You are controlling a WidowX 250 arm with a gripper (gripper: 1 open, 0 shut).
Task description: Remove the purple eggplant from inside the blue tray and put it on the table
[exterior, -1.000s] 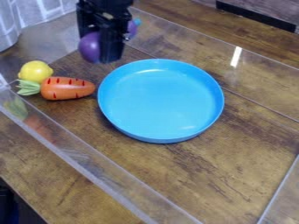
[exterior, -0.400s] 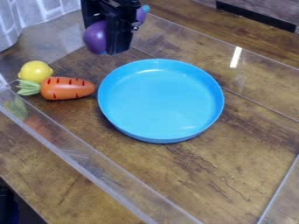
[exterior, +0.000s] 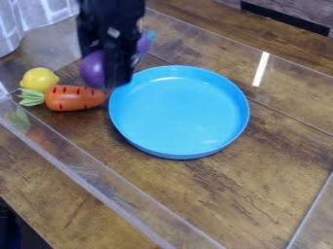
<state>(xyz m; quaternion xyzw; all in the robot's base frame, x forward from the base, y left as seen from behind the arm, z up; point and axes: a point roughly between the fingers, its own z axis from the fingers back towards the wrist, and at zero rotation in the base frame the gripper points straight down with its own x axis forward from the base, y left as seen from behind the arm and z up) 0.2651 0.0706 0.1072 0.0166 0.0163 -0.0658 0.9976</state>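
My gripper (exterior: 113, 70) points down over the table (exterior: 247, 199), just left of the blue tray's (exterior: 182, 112) rim, and is blurred by motion. It is shut on the purple eggplant (exterior: 92, 66), whose rounded glossy end sticks out on the left of the dark fingers, while a smaller purple bit shows on their right. The eggplant hangs above the wood, outside the tray. Nothing lies in the tray.
An orange carrot with a green top (exterior: 76, 97) and a yellow round fruit (exterior: 39, 79) lie on the table directly left of and below the gripper. A clear glossy sheet with raised edges (exterior: 92, 180) covers the planks.
The gripper has come down the picture toward the camera with the eggplant still in it, now closer to the carrot and the tray's left rim. Nothing else moved.
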